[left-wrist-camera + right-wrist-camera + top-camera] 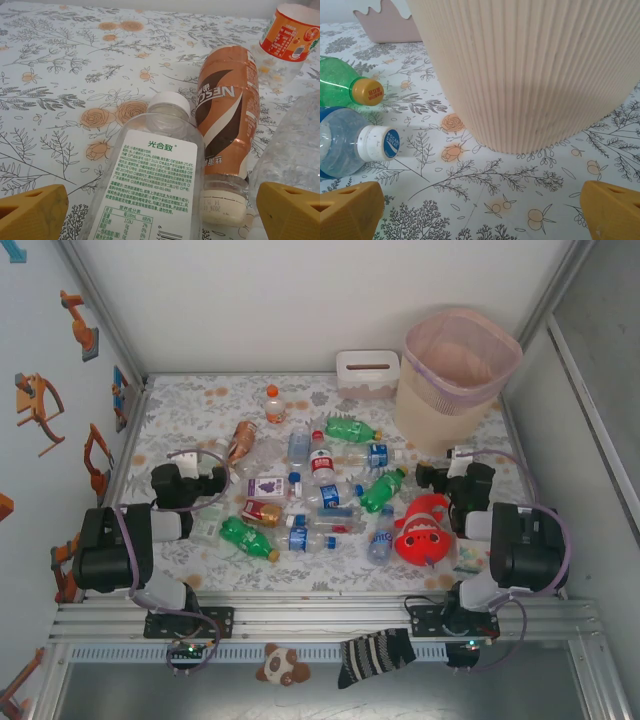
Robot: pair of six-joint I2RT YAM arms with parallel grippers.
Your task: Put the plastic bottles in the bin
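The left gripper is seen open over the left side of the floral surface. Its yellow fingers are spread wide to either side of a clear bottle with a white cap and a white label printed in green; whether the fingers touch it cannot be told. Just beside that bottle a brown coffee bottle is laid with its pale end toward the camera, and an orange-labelled bottle is shown farther off.

The right gripper is likewise held open, with only printed cloth between its fingers, and is pointed at the ribbed base of the bin. The bin, a tall pale pink-beige basket with a lattice upper band and a rounded-square rim, is stood upright at the far right corner of the surface, beside a small white tissue box.

The plastic bottles are scattered across the middle of the surface between the two arms: clear ones with blue or red labels, green ones and a purple-labelled one. Near the bin's foot, a green bottle with a yellow cap and a blue-labelled bottle with a white cap are pictured lying on their sides. A red clownfish plush is laid near the right arm.
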